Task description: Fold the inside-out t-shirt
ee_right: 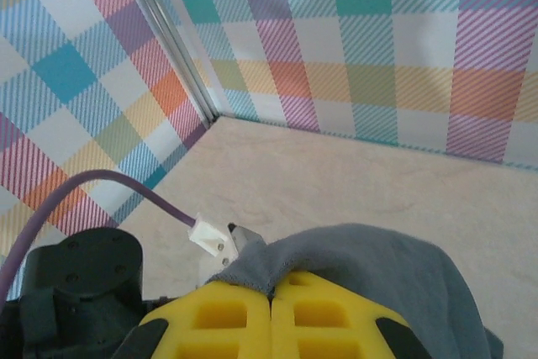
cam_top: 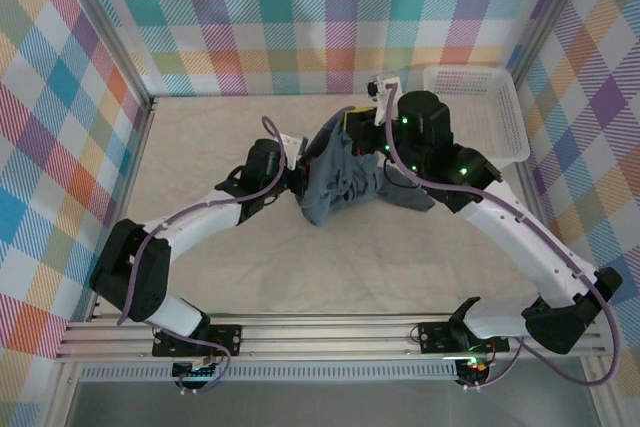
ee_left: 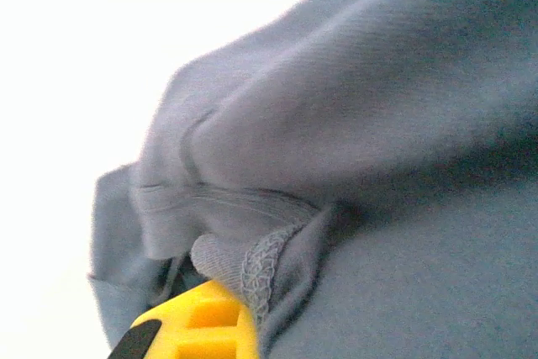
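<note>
So the biggest thing was the pale cream table top (cam_top: 200, 277), and the dark slate-grey short-sleeved t-shirt (cam_top: 340, 187) was hanging over it from the raised grippers in a crumpled bunch just left of the white plastic mesh basket (cam_top: 470, 70), not touching it as far as I could tell. It was nowhere near flat, so my read is the folding proper hadn't started. On the far side of the bunch from the basket, the left gripper (cam_top: 300, 159) was clamped tight, and its wrist view had a stitched hem tucked right against one yellow finger (ee_left: 197, 325), so I'd say it had cloth. On the basket side, the right gripper (ee_right: 271, 300) had its yellow fingers pressed together on a thin edge of the shirt. My worry: both bites looked small and right at the edge, so pulling the arms apart to spread it could pop the fabric loose. Either pinch might also have caught two layers, leaving it twisted.
</note>
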Controlling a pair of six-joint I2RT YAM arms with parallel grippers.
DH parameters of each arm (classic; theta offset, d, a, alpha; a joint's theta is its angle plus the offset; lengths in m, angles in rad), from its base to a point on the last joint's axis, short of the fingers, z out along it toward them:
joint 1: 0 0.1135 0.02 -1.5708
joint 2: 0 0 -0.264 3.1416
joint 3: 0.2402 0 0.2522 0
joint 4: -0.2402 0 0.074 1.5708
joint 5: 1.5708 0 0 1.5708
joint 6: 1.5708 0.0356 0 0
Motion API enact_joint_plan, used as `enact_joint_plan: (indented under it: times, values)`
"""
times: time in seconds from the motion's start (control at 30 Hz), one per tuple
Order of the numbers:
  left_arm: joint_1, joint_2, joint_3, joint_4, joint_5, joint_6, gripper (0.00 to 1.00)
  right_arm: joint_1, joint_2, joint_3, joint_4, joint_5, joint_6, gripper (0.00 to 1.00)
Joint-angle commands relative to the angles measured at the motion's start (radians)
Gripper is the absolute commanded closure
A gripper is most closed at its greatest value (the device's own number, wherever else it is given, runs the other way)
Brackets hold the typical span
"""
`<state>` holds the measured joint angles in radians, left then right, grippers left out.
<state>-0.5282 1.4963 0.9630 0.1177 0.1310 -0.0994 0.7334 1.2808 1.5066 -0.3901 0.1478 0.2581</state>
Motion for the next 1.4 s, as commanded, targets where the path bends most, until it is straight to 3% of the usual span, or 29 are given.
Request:
enact_joint_plan:
  times: [0.0, 0.13, 0.33, 0.43, 0.6, 0.67, 0.8, 0.9, 1.03, 1.17, 1.23, 1.37]
  values:
    - [0.052, -0.143, 0.126, -0.080, -0.092, 0.069, 1.00, 0.004, -0.065, 0.086, 0.034, 0.000, -0.062, 1.00]
    - [0.053, -0.269, 0.356, -0.227, -0.156, 0.186, 1.00, 0.004, -0.143, 0.087, 0.085, -0.008, -0.126, 1.00]
    - [0.047, -0.325, 0.697, -0.327, -0.090, 0.264, 1.00, 0.004, -0.218, 0.101, 0.122, -0.052, -0.175, 1.00]
    - [0.046, -0.326, 0.771, -0.314, -0.070, 0.289, 1.00, 0.004, -0.256, 0.081, 0.158, -0.028, -0.194, 1.00]
    - [0.046, -0.287, 0.795, -0.329, -0.137, 0.311, 1.00, 0.004, -0.258, 0.087, 0.115, 0.146, -0.231, 1.00]
    - [0.046, -0.269, 0.794, -0.348, -0.136, 0.306, 1.00, 0.003, -0.247, 0.095, 0.081, 0.243, -0.230, 1.00]
    - [0.045, -0.210, 0.781, -0.381, -0.102, 0.287, 1.00, -0.028, -0.197, 0.124, -0.027, 0.317, -0.201, 1.00]
    - [0.045, -0.129, 0.737, -0.387, -0.070, 0.257, 1.00, -0.152, -0.133, 0.126, -0.163, 0.276, -0.067, 1.00]
    - [0.045, -0.034, 0.561, -0.278, -0.092, 0.221, 1.00, -0.343, -0.029, 0.045, -0.257, 0.067, 0.058, 1.00]
    - [0.054, 0.014, 0.434, -0.259, -0.169, 0.172, 0.57, -0.410, 0.065, -0.075, -0.295, -0.055, 0.106, 1.00]
    - [0.070, 0.019, 0.385, -0.298, -0.217, 0.110, 0.49, -0.413, 0.054, -0.150, -0.267, -0.056, 0.122, 1.00]
    - [0.130, 0.025, 0.287, -0.425, -0.224, -0.060, 0.45, -0.425, 0.041, -0.200, -0.274, -0.028, 0.140, 1.00]
